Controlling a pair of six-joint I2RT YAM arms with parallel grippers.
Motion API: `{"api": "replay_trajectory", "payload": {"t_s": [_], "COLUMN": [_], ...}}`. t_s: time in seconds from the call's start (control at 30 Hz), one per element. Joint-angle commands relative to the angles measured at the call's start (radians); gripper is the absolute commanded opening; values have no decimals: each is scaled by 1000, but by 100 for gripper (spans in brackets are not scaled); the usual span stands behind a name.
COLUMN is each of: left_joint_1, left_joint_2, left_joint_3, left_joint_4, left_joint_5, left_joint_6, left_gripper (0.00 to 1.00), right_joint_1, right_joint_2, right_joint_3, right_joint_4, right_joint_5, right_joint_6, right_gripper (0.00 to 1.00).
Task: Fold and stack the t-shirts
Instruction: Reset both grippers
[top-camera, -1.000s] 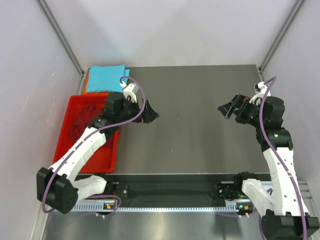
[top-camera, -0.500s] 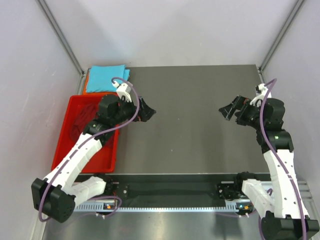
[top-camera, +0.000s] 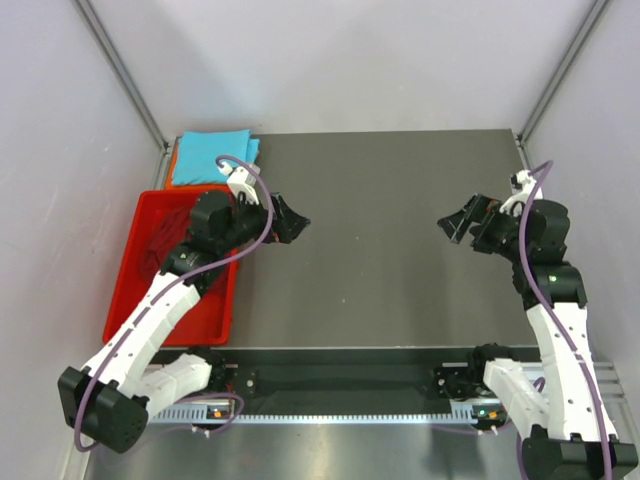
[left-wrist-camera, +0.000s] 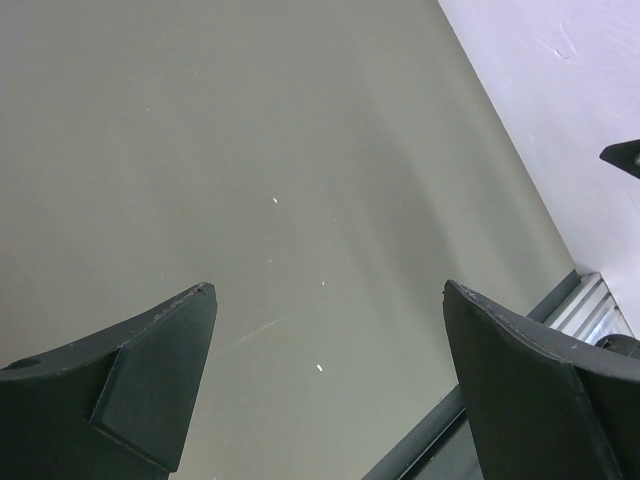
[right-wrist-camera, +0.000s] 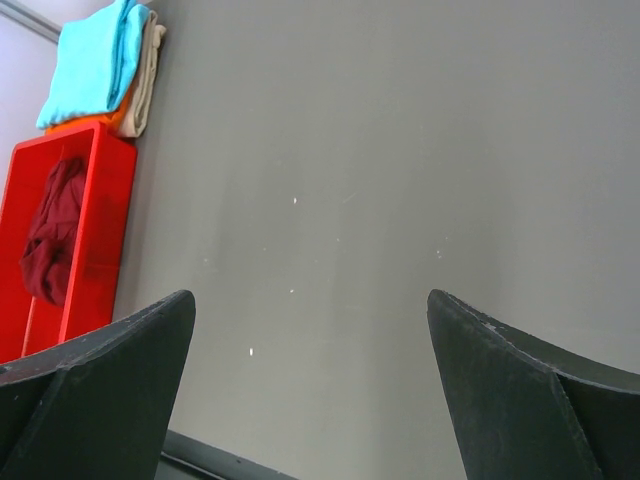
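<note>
I see bright, even, diffuse light overhead. The grey table (top-camera: 400, 230) carries a soft sheen with no hard glare, and the arms cast only faint shadows. The top view is sharp. In the wrist views, the left tool (left-wrist-camera: 328, 290) and right tool (right-wrist-camera: 310, 297) are near-black with little surface detail, while specks on the table stay crisp.

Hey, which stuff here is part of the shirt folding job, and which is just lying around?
Job: turquoise shirt, orange shirt, maroon shirt, beige folded cloth in the same stack (probably).
Just there: red tray, table.
</note>
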Motion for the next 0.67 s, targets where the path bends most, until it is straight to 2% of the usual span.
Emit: {"api": "replay_trajectory", "payload": {"t_s": [0.0, 0.63], "left_joint_1": [1, 1], "left_joint_2": [-30, -47], "left_joint_3": [36, 28], "left_joint_4": [41, 46], "left_joint_5": [-7, -3], "left_joint_6": [-10, -25], "left_gripper": [99, 99], "right_joint_1": [7, 7], "right_joint_2": [-23, -38], "right_joint_3": [9, -17], "right_joint_4": [25, 37], "right_joint_5": [1, -3], "right_joint_6": [-18, -20], "right_gripper": [100, 100]}}
